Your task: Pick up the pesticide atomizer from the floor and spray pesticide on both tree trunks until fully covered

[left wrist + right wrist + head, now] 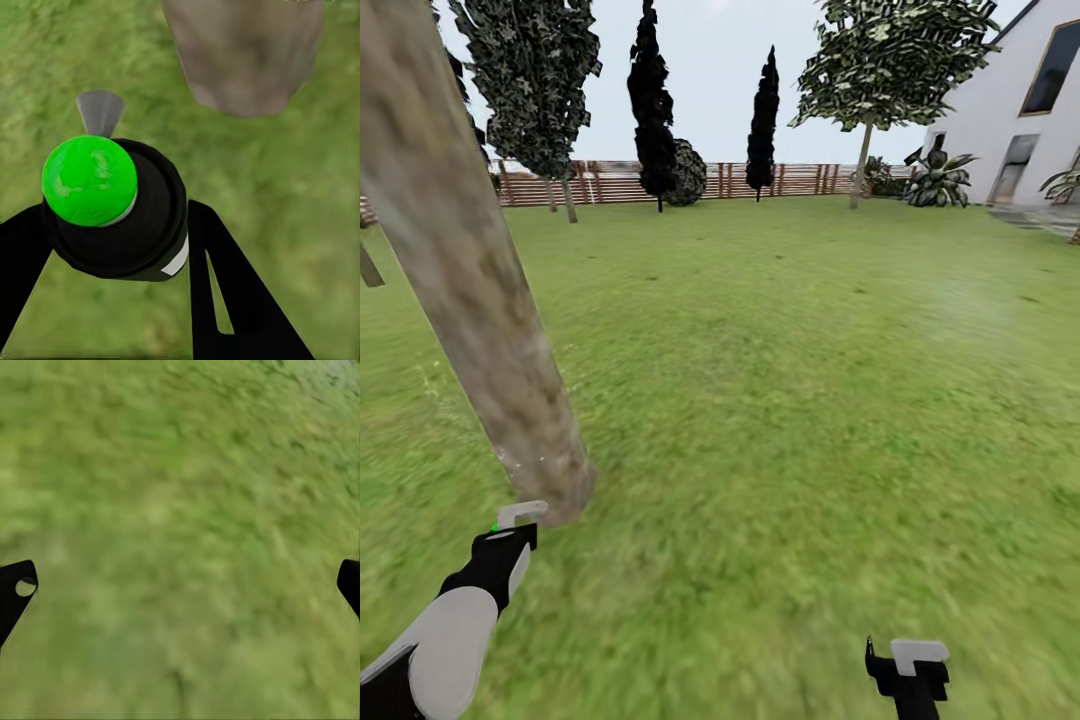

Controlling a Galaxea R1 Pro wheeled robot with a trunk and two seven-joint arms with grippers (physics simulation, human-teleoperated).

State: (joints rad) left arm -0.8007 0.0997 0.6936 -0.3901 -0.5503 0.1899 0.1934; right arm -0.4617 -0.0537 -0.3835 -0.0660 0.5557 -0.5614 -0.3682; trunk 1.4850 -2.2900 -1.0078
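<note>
Left gripper point(112, 247) clamps the black pesticide atomizer point(124, 217), green cap point(88, 180) and grey nozzle point(99, 111) aimed near the base of the mottled grey-tan tree trunk point(470, 300), just beside it. Right gripper point(180, 585) hangs spread wide and empty above the grass floor point(810, 420), well apart from the trunk.

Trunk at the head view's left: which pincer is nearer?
Left. The left pincer sits just beside the trunk base; the right pincer is far off across the grass.
</note>
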